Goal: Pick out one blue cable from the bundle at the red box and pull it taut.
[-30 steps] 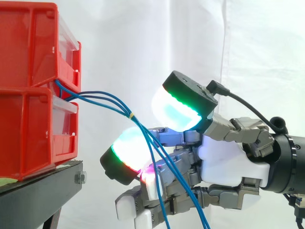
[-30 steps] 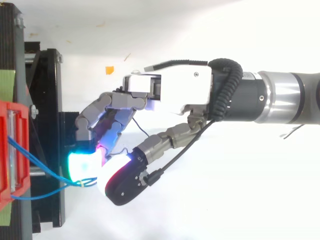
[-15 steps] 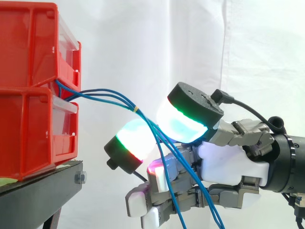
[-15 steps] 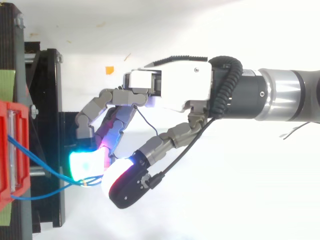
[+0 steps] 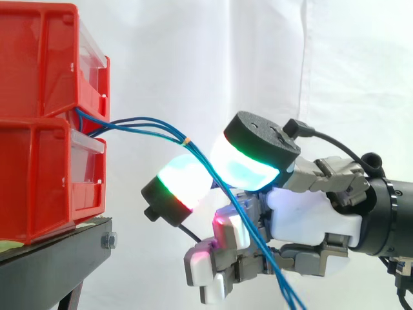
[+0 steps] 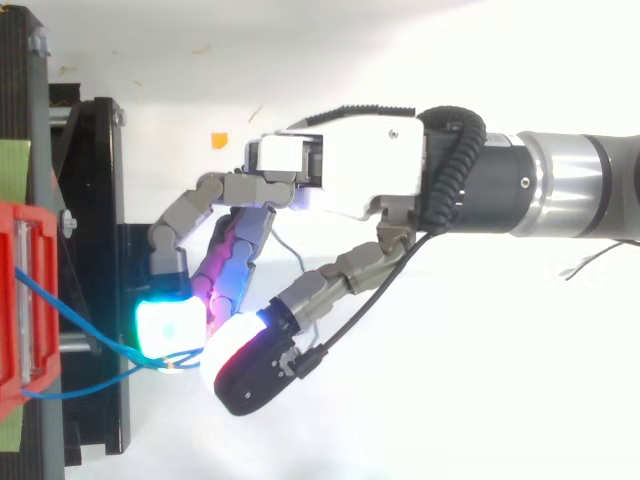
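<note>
- I see a black stand at the left carrying the load, with a bolt at its near corner.
- The lower red bin sits directly on the stand top.
- The upper red bin is stacked on the lower one, touching it.
- A green strip lies on the stand beside the bins. It may be tape, but I can't tell from here.
- From above, a white surface lies beneath, and a small orange scrap rests on it near the stand.

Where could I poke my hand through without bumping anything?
Above the cables, between the bins and the robot hand, is open space before the curtain. Below the cables, between the stand and the curled fingers, is a smaller gap. It's crowded where the pads pinch the cables.
</note>
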